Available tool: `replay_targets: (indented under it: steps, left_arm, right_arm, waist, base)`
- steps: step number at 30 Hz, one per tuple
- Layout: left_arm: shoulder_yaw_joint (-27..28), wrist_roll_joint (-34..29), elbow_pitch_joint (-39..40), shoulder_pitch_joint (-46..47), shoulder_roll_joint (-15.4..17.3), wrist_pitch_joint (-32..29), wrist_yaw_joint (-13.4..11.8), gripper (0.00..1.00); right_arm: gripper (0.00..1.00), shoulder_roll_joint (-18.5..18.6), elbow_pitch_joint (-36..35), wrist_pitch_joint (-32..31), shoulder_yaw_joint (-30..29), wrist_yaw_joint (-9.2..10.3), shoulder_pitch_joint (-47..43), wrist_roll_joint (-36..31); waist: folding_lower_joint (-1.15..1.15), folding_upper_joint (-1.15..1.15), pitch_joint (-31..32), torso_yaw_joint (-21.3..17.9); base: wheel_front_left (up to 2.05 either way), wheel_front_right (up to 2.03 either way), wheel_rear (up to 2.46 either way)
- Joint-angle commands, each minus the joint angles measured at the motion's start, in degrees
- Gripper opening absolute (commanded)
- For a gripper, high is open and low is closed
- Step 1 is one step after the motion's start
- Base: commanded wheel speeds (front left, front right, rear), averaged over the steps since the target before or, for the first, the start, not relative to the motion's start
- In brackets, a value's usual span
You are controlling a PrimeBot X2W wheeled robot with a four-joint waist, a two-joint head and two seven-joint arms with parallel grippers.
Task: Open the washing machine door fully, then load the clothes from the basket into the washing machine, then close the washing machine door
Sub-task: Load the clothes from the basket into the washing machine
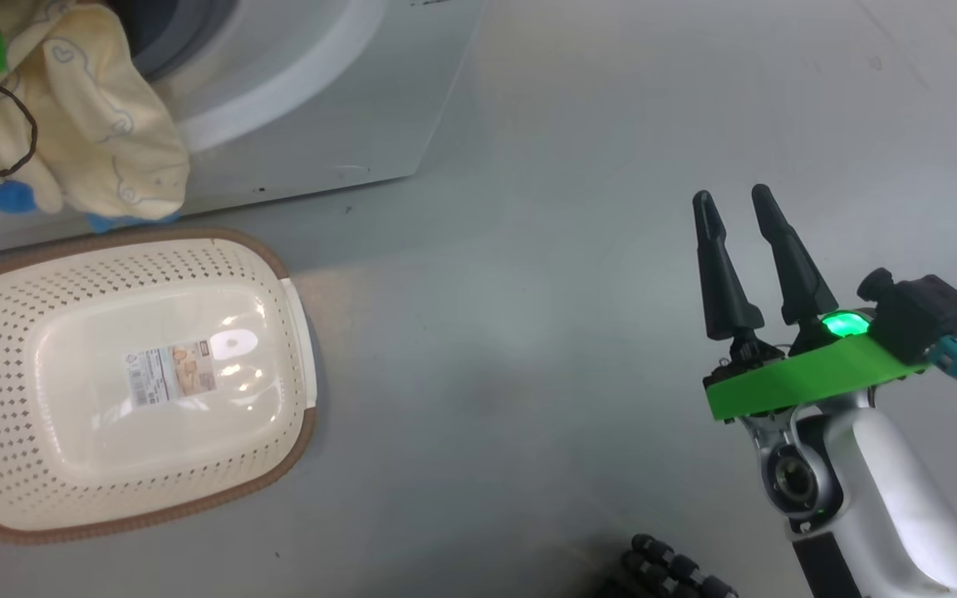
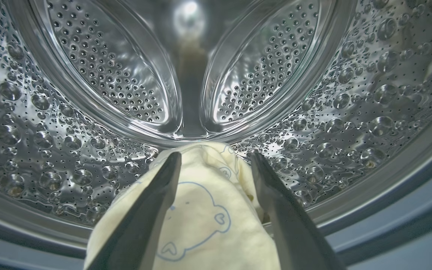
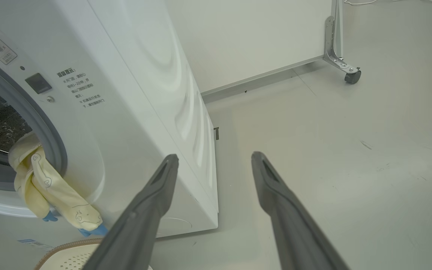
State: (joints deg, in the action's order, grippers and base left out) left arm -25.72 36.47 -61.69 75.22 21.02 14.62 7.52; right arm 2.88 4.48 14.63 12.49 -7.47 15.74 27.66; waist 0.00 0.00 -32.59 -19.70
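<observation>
We see the left gripper (image 2: 215,156) inside the drum (image 2: 351,112), fingers parted, the clothes (image 2: 201,221) loose between them and trailing down the washing machine (image 1: 321,108) front (soft, light, apt to snag). We'd pinch the hanging bunch; the right gripper (image 1: 731,198) is spread, empty.

Your left gripper (image 2: 215,154): fingers spread wide. Your right gripper (image 1: 731,193): fingers parted, pointing up head view.

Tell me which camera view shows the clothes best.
Right wrist view: the clothes hang from the washing machine opening down its front. Head view crops them at its top-left corner. Left wrist view shows a printed fold between the left gripper's open fingers, inside the drum.
</observation>
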Motion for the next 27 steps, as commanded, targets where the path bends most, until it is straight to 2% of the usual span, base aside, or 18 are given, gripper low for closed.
replay_targets:
  steps: [1,17,27]
  left_arm:
    - [1.5,0.1,2.6,0.0,2.0,0.4,0.0,1.0]
    - [9.9,-2.2,14.6,-13.3,-1.7,0.4,0.0,1.0]
    - [13.4,-8.7,21.5,-26.3,-4.5,0.4,0.0,1.0]
  right_arm:
    - [1.0,0.0,-1.5,0.4,0.4,-0.02,0.8,-0.1]
    - [1.0,2.1,-0.8,0.4,-1.4,-0.02,0.5,-0.5]
    - [1.0,5.0,0.2,0.4,-3.0,-0.02,-2.6,-0.6]
  waist:
    - [0.0,0.0,0.2,0.3]
    - [0.0,0.0,5.2,3.8]
    - [0.0,0.0,11.8,7.4]
  base:
    - [0.0,0.0,0.0]
    - [0.0,0.0,0.0]
    - [0.0,0.0,0.0]
